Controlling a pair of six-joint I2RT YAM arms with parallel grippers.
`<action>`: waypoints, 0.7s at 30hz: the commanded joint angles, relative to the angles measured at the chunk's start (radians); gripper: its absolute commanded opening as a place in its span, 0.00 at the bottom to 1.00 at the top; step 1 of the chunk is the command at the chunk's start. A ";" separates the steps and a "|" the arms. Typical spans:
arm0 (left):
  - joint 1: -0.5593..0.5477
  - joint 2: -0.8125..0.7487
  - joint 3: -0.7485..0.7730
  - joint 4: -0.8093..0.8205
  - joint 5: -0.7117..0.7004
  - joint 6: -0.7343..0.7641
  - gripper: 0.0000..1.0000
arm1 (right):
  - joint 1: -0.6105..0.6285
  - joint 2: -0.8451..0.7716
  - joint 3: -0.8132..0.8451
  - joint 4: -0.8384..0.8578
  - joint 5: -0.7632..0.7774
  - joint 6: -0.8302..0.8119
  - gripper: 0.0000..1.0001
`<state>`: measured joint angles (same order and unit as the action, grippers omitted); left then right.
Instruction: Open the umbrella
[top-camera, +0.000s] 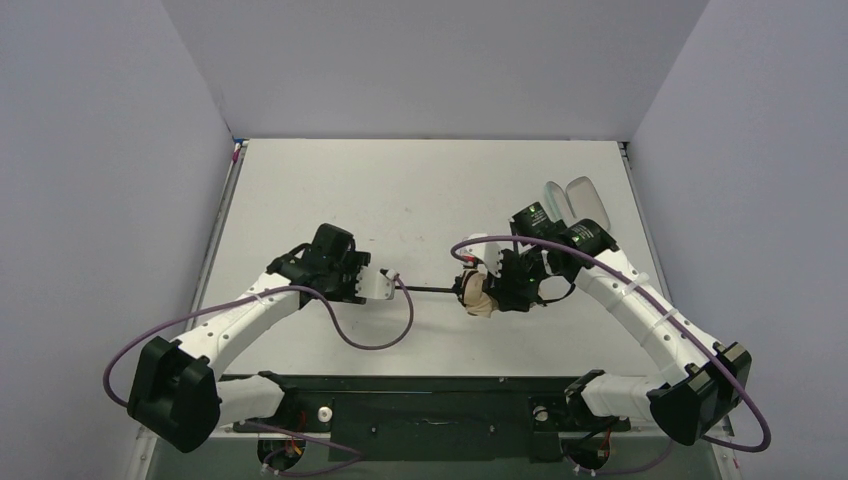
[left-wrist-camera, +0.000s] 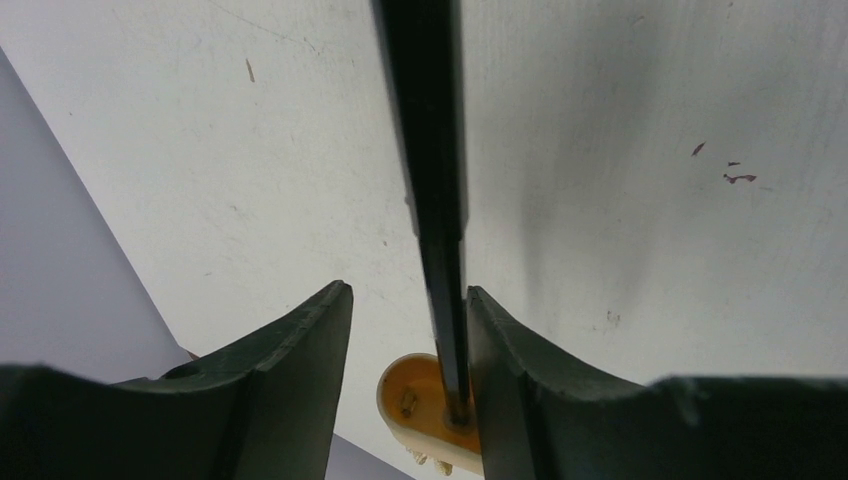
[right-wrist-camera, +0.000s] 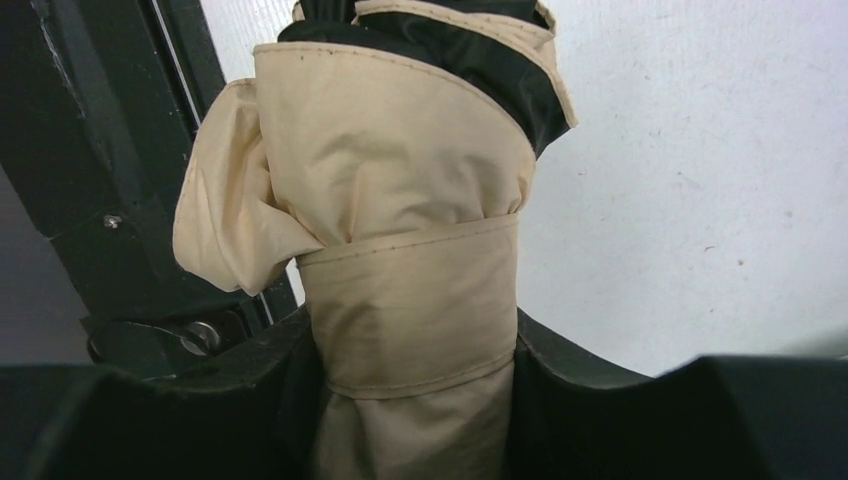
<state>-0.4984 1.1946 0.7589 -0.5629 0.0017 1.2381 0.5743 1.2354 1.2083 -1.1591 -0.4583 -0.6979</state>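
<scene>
over the white table, mid-width, between my two arms:

1. umbrella. compact, folded, tan fabric outside, black lining showing at the folds. it runs crosswise from one of my grippers to the other, canopy bundle on my right, bare stem on my left. it is held up in the air, clear of the surface.

2. strap. tan band, wrapped tight around the gathered fabric, loose cloth puffing out above it.

3. right gripper. clenched on the bundle at the strap, one dark finger pressed to each side of the cloth.

4. shaft. thin, black, extended out of the canopy toward my left arm.

5. left gripper. released, jaws standing apart with the shaft passing through the gap. the shaft leans against one of my fingers; the other finger stands apart from it, daylight between.

6. handle knob. small, beige, at the shaft's end, showing low in the gap between my left fingers.

7. case. pale oval hard shell, lying open in two halves at the far right of the table, behind my right arm, well apart from the umbrella.

8. cable. purple, looping off my left wrist.
</scene>
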 joint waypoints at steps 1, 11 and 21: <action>-0.060 0.046 0.186 -0.149 -0.009 -0.116 0.55 | -0.025 0.012 0.058 0.015 -0.046 0.084 0.00; -0.131 -0.051 0.369 -0.069 0.295 -0.400 0.83 | -0.071 0.073 0.142 0.059 -0.194 0.222 0.00; -0.114 -0.143 0.361 0.276 0.449 -0.910 0.97 | -0.138 0.120 0.264 0.153 -0.431 0.498 0.00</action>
<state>-0.6312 1.0561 1.0836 -0.4835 0.3756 0.6540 0.4675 1.3663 1.4010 -1.1347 -0.7208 -0.3828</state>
